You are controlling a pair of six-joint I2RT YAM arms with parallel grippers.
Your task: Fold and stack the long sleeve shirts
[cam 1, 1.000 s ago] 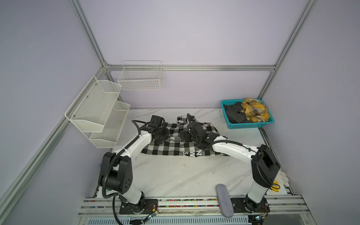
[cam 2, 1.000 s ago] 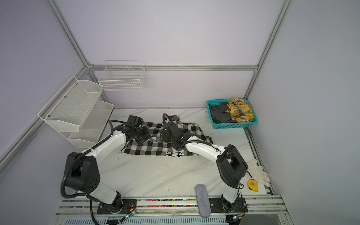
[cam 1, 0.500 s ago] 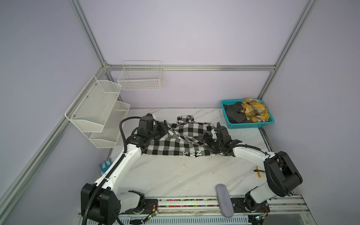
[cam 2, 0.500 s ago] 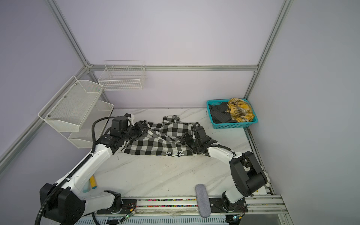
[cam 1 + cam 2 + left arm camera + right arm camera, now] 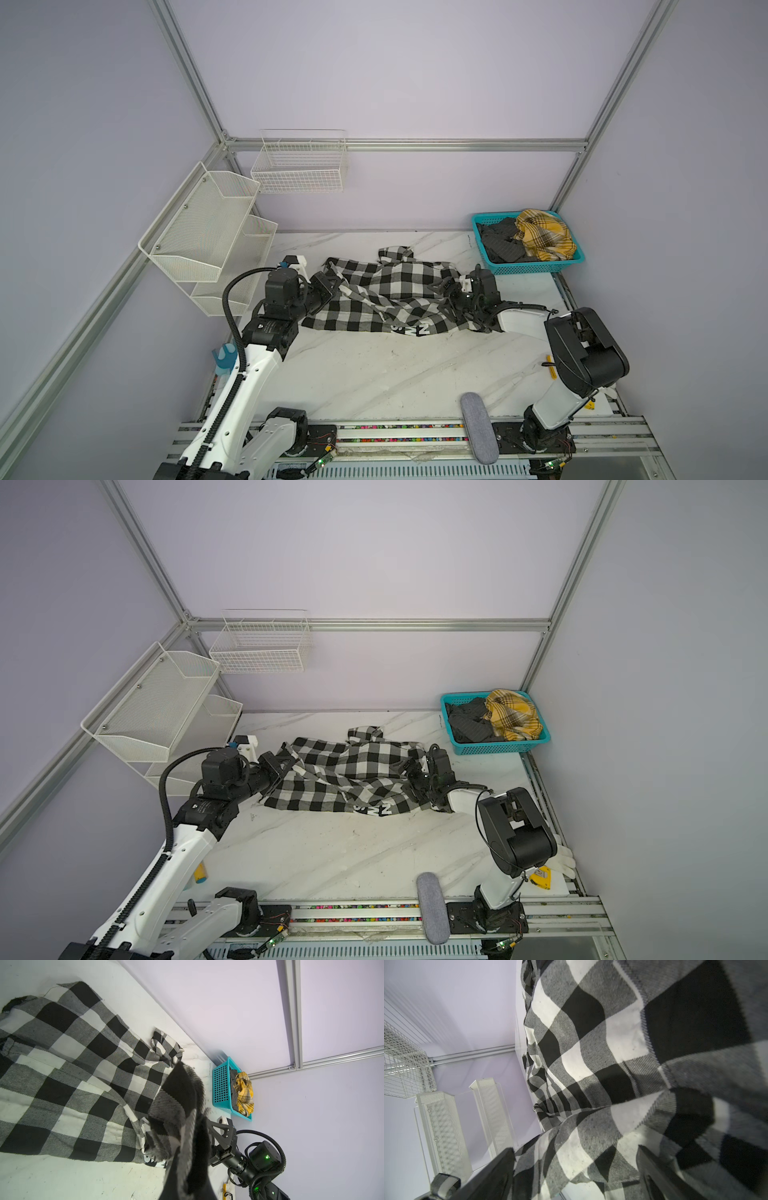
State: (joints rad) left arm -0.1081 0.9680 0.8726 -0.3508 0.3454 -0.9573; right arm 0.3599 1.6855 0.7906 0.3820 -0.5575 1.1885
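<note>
A black-and-white checked long sleeve shirt (image 5: 386, 291) (image 5: 353, 766) lies spread and rumpled at the back middle of the marble table, white lettering at its near hem. My left gripper (image 5: 332, 286) (image 5: 286, 762) is shut on a strip of the shirt's cloth, held up above the table. In the left wrist view, bunched cloth (image 5: 182, 1126) covers its fingers. My right gripper (image 5: 446, 297) (image 5: 575, 1167) stands open at the shirt's right side, with checked cloth lying between its wide-apart fingers (image 5: 500, 1167). A yellow plaid shirt (image 5: 540, 235) and a dark grey shirt (image 5: 498, 243) sit crumpled in the teal basket (image 5: 528, 268).
White mesh shelves (image 5: 208, 232) and a wire basket (image 5: 299, 166) hang on the left and back walls. A grey oblong pad (image 5: 478, 428) rests on the front rail. A yellow tool (image 5: 550, 365) lies near the right arm's base, and a white glove (image 5: 565, 860) at the right edge.
Both grippers have moved apart from the shirt's middle, the left one leftward with cloth in it and the right one to the right edge. The shirt lies about as wide as before.
</note>
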